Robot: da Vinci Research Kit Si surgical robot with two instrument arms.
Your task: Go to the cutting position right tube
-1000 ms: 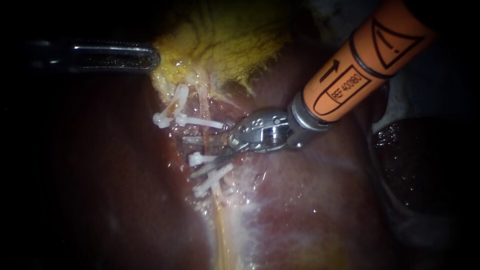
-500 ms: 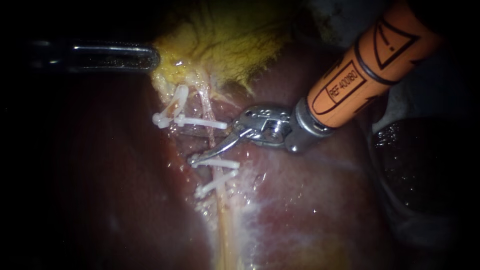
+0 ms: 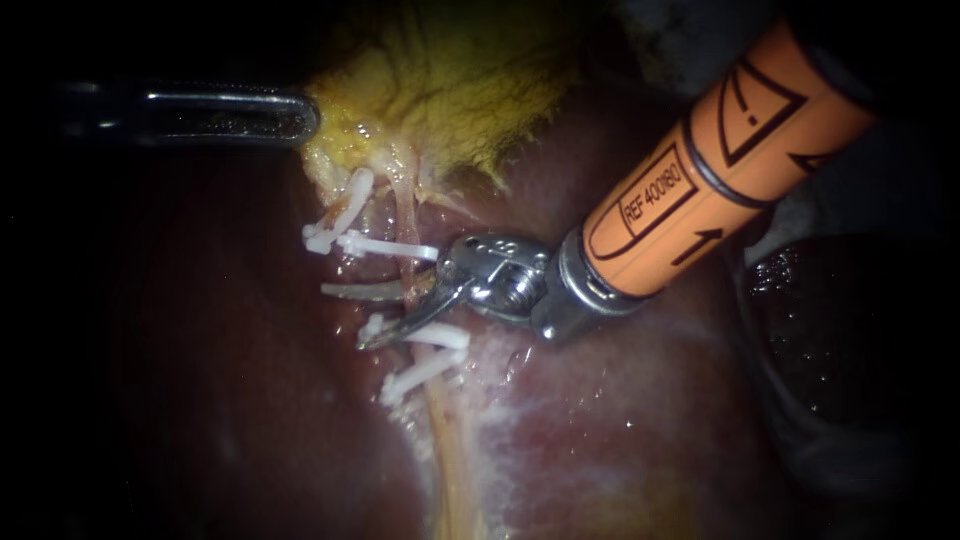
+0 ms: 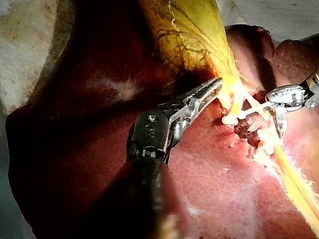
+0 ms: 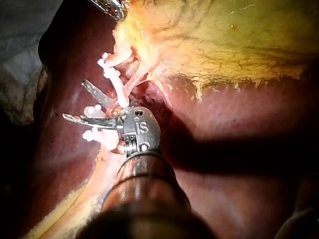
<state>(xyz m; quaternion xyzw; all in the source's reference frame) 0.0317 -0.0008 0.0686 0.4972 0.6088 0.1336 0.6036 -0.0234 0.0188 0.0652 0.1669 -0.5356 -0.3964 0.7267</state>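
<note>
My right instrument [image 3: 345,315], on an orange-sleeved shaft, holds its two thin blades open across the pale right tube [image 3: 406,235]. The tube runs down between the blades near their hinge. White clips [image 3: 388,245] sit on it above the blades and more clips [image 3: 432,337] below. In the right wrist view the blades [image 5: 73,99] fork open beside the clips [image 5: 117,87]. My left instrument [image 3: 308,116] comes in from the left, jaws shut on the yellow gallbladder [image 3: 440,90] at its neck. The left wrist view shows those jaws [image 4: 215,85] clamped on the yellow tissue [image 4: 199,35].
Dark red liver [image 3: 620,400] lies all around and under the tubes. A second strand with its own clip [image 3: 340,210] runs left of the right tube. A dark rounded object [image 3: 840,330] sits at the far right. The right instrument's tip [image 4: 284,97] shows beyond the left jaws.
The right instrument has slid left and slightly down along the tube, and its sleeve has rolled. Its upper blade now shows, spread from the lower one. The left instrument has held still.
</note>
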